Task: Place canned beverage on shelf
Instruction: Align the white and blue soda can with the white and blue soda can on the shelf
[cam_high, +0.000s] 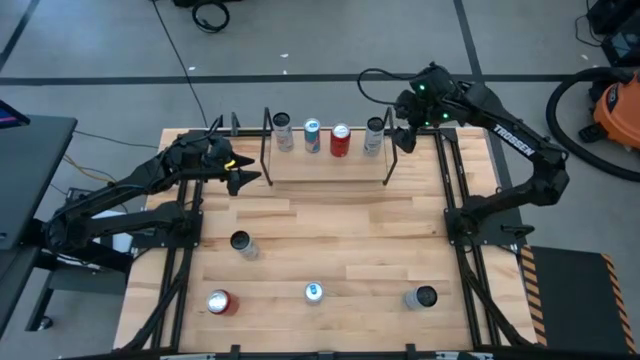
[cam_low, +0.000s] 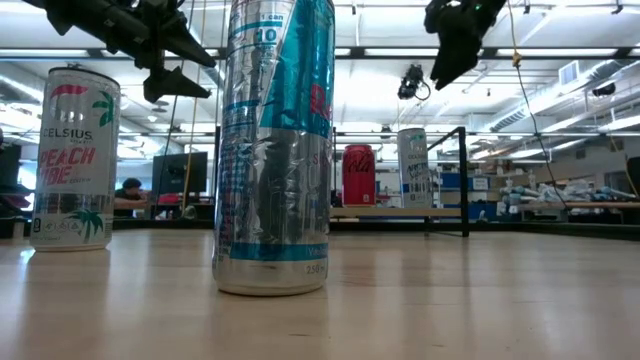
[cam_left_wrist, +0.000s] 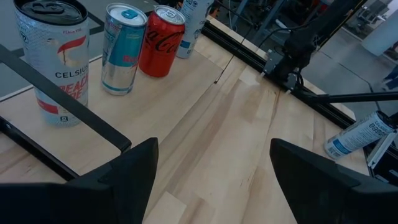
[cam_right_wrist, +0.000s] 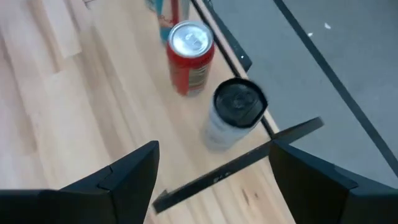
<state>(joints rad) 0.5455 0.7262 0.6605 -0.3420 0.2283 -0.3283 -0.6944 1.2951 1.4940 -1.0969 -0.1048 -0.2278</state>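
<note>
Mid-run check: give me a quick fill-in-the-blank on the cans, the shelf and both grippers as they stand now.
1. The shelf holds ____ cans.
2. The red can on the shelf stands between a blue-and-silver can and a ____-topped can.
3. Both the left gripper and the right gripper are ____ and hold nothing.
4. Off the shelf, ____ cans remain on the table.

Missing words: four; black; open; four

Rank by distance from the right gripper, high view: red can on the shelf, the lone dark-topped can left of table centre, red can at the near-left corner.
From the right gripper:
1. Red shelf can, third in the row on the shelf.
2. Dark-topped can, left of centre on the table.
3. Near-left red can, farthest, at the front-left corner.
</note>
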